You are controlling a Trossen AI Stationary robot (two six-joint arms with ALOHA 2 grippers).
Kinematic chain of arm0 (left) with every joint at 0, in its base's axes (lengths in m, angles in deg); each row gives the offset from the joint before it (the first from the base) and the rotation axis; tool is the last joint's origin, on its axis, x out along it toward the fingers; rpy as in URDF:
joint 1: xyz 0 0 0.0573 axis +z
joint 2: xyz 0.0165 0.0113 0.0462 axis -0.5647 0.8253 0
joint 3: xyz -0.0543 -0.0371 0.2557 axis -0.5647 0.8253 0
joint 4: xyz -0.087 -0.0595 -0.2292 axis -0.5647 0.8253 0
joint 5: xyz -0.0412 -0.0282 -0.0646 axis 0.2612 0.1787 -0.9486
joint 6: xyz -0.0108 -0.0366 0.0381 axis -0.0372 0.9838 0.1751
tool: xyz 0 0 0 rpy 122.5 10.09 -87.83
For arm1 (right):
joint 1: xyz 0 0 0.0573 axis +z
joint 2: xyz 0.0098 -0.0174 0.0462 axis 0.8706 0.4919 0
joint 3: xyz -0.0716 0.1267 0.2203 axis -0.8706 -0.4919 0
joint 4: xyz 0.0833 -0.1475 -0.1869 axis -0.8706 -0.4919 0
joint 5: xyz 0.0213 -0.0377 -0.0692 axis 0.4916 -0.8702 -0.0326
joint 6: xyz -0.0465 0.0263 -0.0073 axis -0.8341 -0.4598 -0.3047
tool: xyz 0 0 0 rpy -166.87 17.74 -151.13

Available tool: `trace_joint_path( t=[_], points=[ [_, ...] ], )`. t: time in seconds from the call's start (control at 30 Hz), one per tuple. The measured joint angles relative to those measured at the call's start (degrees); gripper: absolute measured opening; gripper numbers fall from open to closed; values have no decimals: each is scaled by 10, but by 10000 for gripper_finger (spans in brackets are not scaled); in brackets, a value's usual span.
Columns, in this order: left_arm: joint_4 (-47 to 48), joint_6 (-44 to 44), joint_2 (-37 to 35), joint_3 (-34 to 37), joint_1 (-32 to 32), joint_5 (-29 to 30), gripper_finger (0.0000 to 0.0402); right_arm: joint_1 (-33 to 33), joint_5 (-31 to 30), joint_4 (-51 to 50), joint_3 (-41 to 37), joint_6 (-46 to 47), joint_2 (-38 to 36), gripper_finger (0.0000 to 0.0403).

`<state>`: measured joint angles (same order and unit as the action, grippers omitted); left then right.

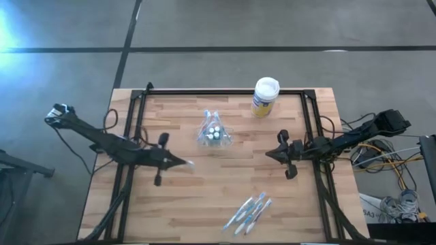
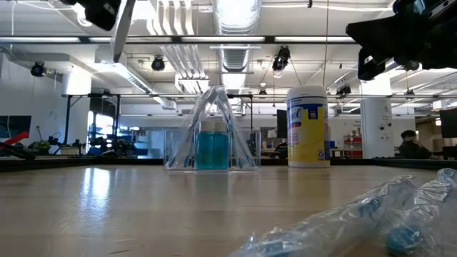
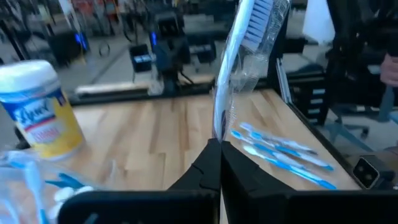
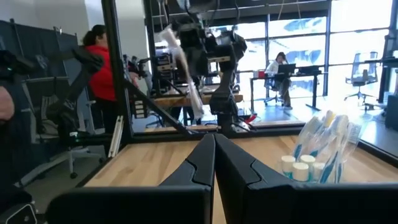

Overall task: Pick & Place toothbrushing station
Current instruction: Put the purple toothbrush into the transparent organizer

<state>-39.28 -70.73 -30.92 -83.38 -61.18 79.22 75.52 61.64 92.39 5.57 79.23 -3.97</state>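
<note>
The toothbrushing station, a clear holder with toothbrushes and white-capped teal tubes in it, stands on its base at mid-table; the low view shows it too. My left gripper hovers to the left of the holder, toward the near edge, shut on one plastic-wrapped toothbrush. Several more wrapped toothbrushes lie flat near the table's front edge. My right gripper hangs shut and empty to the right of the holder, with the holder just ahead of it. My left gripper pinches the wrapped toothbrush between its two fingers at the handle end. The fingers lie about level and point toward the table's right edge. The brush juts out past the fingertips with its bristle head farthest from them. It is lifted clear of the table.
A white-lidded canister with a yellow-blue label stands at the far edge, right of the holder. Black frame rails run along the table's far, left and right sides. Bare wood shows between the holder and the loose toothbrushes. People are in the room beyond the table.
</note>
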Motion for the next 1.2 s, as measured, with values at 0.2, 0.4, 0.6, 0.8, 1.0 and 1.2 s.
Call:
trace_joint_path(
  t=[0.2, 0.4, 0.6, 0.8, 1.0, 1.2],
  points=[
    [-80, -21, -80, 93, 3, 7, 0, 0, 0, -2, 0, 0, 0, 8],
    [-108, -27, -114, 137, 3, 7, 0, 0, 0, -5, 0, -5, 0, 8],
    [-114, -27, -112, 140, 3, 7, 0, 0, 0, -6, 0, -8, 0, 8],
    [-138, -26, -97, 140, 4, 7, 0, -3, -69, -56, 35, 15, 0, 9],
    [-141, -27, -75, 124, 4, 7, 0, -21, -46, -260, 139, 2, 1, 9],
    [-177, -50, -39, 107, 5, 4, 0, -20, 5, -270, 180, -48, 0, 9]
  ],
)
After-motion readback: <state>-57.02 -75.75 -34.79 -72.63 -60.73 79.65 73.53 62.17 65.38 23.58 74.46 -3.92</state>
